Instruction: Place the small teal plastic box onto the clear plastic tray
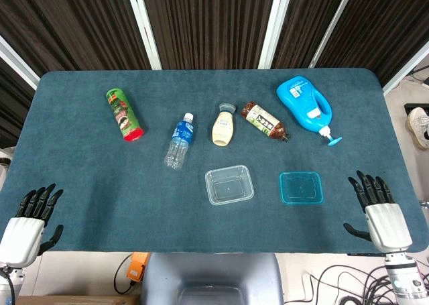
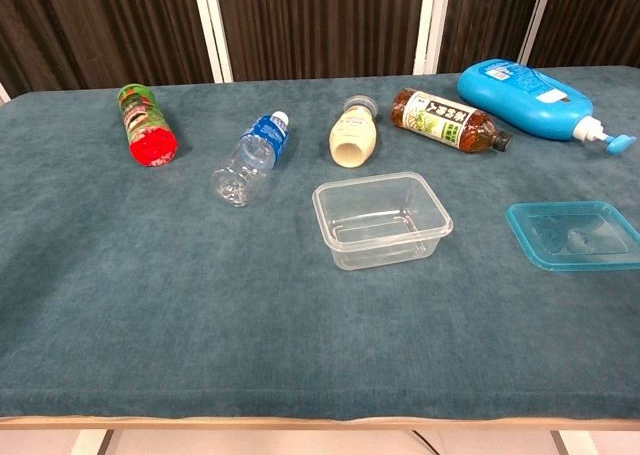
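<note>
Resting flat on the counter (image 1: 100, 198), the teal box (image 1: 301, 188) lies apart from the clear tray (image 1: 229, 185).
Both sit toward the counter's near edge, the box nearer the right edge. The left hand (image 1: 30, 221) at the near left corner and the right hand (image 1: 375, 208) at the near right corner hold nothing, fingers spread.

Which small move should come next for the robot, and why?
Probably move the right hand left toward the teal box. Both hands rest open at the table's near edge, holding nothing, and the box lies untouched just right of the clear tray, nearest that hand.
</note>
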